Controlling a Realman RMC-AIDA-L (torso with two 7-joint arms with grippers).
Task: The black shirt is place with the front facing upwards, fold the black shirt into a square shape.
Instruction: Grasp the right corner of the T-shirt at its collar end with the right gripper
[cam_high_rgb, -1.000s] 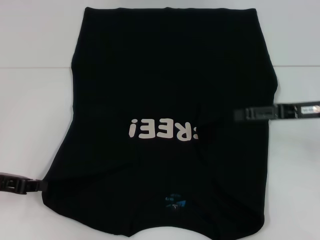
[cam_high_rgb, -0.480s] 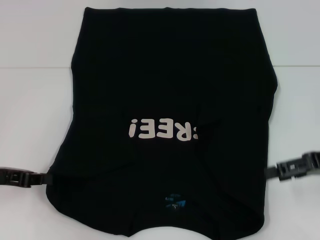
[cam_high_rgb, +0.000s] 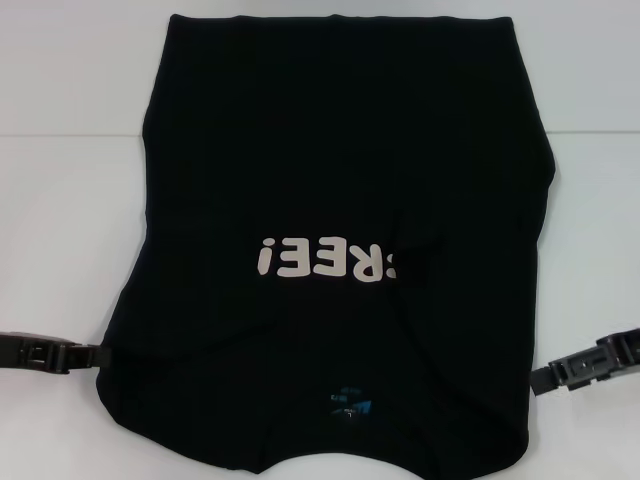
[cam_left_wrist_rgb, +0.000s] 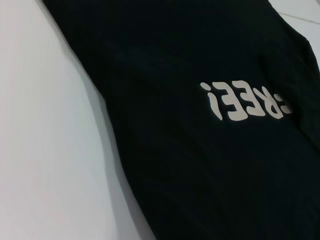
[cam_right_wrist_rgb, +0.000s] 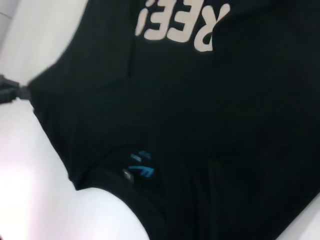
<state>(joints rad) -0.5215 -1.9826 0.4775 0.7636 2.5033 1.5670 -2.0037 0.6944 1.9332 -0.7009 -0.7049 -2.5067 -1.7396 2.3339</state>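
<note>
Both grippers sit at the near corners of the black shirt (cam_high_rgb: 340, 200), which lies flat on the white table (cam_high_rgb: 70, 230) with its sides folded in and its lettering (cam_high_rgb: 325, 260) partly covered. The left gripper (cam_high_rgb: 95, 353) touches the shirt's edge, the right gripper (cam_high_rgb: 538, 380) just beside the opposite edge. The left one is closed; whether the right one is clenched or released cannot be told.

A plain white table (cam_high_rgb: 70, 250) fills the scene; a faint seam crosses it.
</note>
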